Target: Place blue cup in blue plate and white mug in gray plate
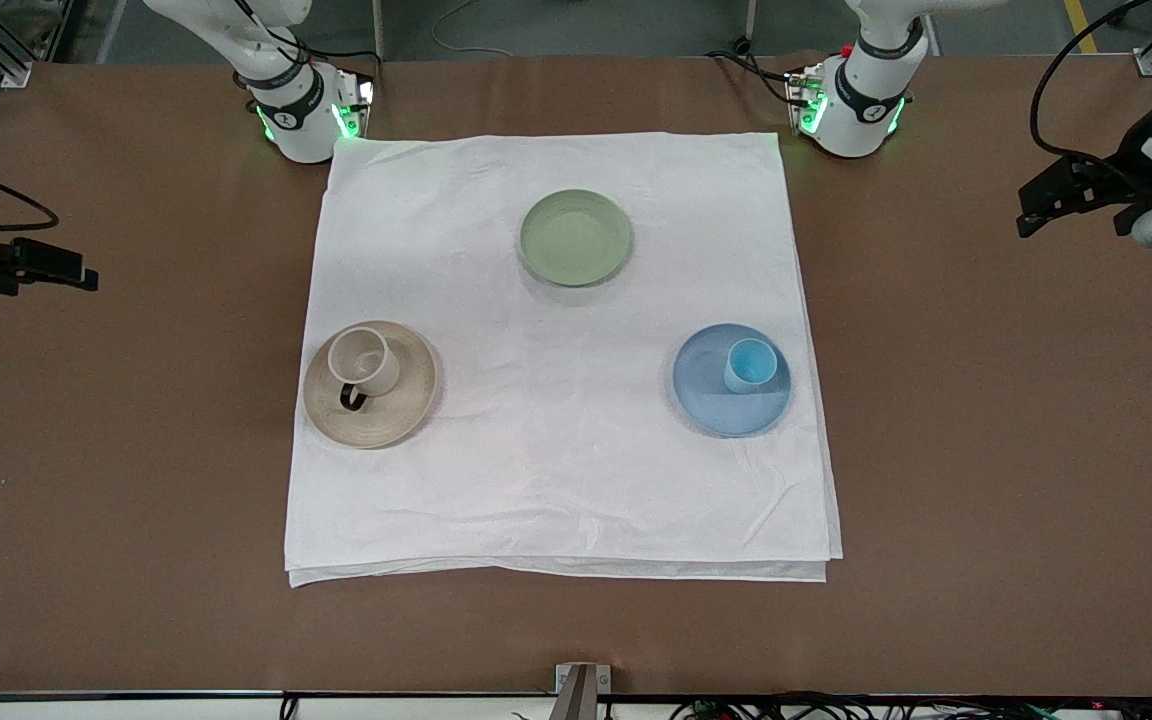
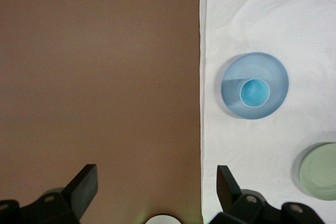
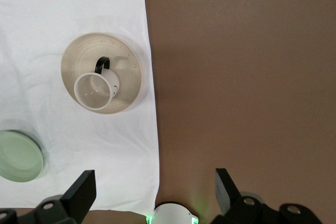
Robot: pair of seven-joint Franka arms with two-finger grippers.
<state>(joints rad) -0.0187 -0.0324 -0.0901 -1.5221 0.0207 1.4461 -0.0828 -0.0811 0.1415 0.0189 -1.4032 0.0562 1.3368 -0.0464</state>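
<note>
While both arms hung back over the bare brown bench (image 1: 936,450), everything already looked sorted. The blue cup (image 1: 750,364) stood upright in the blue plate (image 1: 711,400), a bit off-centre toward the left arm's base, and the white mug (image 1: 364,360) sat upright on the gray plate (image 1: 386,410) with its dark handle pointing toward the front camera. Both plates were on the white cloth (image 1: 556,450), blue toward the left arm's end, gray toward the right arm's.

The left gripper (image 2: 157,187) hovered over bare bench just off the cloth's edge, fingers spread wide and holding nothing. Same for the right gripper (image 3: 155,190) at its end, fingers spread and empty.

My take: nothing left but to stay clear, so I'd keep both arms high and wide of the cloth to avoid snagging it and jostling the cups.

Texture-wise, the gray plate was really beige with concentric ridges, while the blue one was smooth and shallow. The cup was a small tapered tumbler, glossy inside. An unused pale green plate (image 1: 576,237) sat nearer the bases. The cloth was wrinkled and folded double.
</note>
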